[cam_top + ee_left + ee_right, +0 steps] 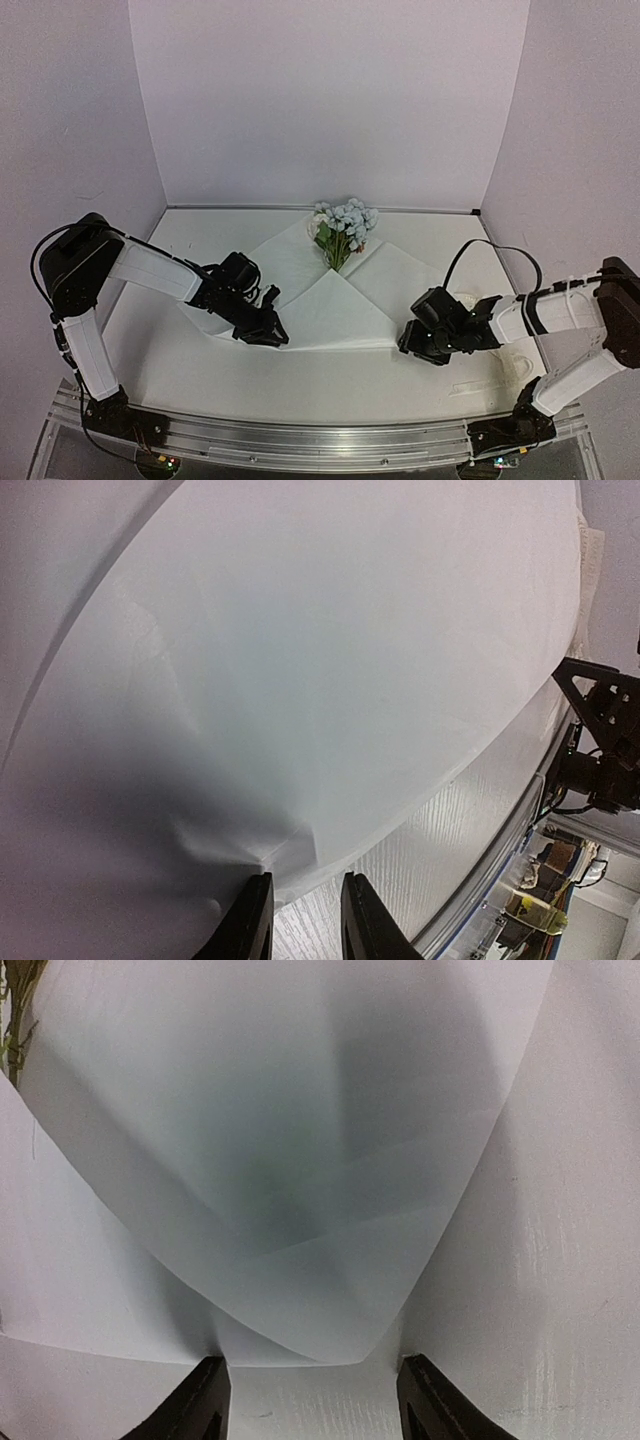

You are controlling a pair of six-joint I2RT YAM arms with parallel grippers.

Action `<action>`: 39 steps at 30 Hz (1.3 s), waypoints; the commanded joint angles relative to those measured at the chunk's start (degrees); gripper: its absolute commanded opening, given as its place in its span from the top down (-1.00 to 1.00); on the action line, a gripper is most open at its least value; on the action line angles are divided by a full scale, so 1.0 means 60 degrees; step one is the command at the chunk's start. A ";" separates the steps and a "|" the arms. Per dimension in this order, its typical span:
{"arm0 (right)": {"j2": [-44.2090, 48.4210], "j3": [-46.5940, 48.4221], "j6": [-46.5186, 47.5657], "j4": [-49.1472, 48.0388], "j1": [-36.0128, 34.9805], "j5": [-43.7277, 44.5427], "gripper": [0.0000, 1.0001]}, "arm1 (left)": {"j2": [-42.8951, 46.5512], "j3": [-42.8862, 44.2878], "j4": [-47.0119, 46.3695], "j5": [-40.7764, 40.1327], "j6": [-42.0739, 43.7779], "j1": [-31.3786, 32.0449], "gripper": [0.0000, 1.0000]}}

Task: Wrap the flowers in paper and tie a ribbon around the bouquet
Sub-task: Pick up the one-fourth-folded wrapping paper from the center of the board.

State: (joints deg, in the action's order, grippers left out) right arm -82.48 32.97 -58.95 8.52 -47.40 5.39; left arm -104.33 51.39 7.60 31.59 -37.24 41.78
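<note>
On the white table (180, 380), we are watching flowers (345, 225) lying blooms-away on folded paper (330, 310); left gripper (268, 333) open at paper's edge, right gripper (415, 345) spread apart.

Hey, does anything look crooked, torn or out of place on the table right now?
Nothing looks damaged or spilled. The paper lies loosely folded over the flowers, the blooms, leaves and upper stems showing past it, with soft creases near the left gripper. A pale ribbon is visible by the right arm.

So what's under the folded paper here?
Only the flowers show, their blooms poking out past the far edge of the paper. The lower stems are covered by the folded flaps; anything else underneath is hidden.
</note>
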 commanded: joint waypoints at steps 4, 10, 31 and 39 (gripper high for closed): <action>-0.0120 -0.0839 -0.1591 -0.1152 -0.0055 0.1310 0.00 | -0.0394 0.0005 0.1093 -0.0650 0.0304 -0.0137 0.50; -0.0713 -0.1055 -0.2089 -0.2911 -0.0068 0.1338 0.07 | -0.0403 -0.0031 0.1079 -0.0612 0.0320 -0.0135 0.50; 0.0078 -0.1477 -0.3727 -0.1978 -0.0752 0.1824 -0.20 | -0.0217 -0.0061 0.1167 -0.0594 0.0304 -0.0137 0.49; -0.1018 -0.1811 -0.4402 -0.4063 -0.0807 0.1925 -0.02 | -0.0260 -0.0025 0.1165 -0.0553 0.0305 -0.0137 0.49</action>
State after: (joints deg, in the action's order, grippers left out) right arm -84.72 24.29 -82.31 -14.85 -51.57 18.44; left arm -104.42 51.75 8.56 31.88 -36.01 41.52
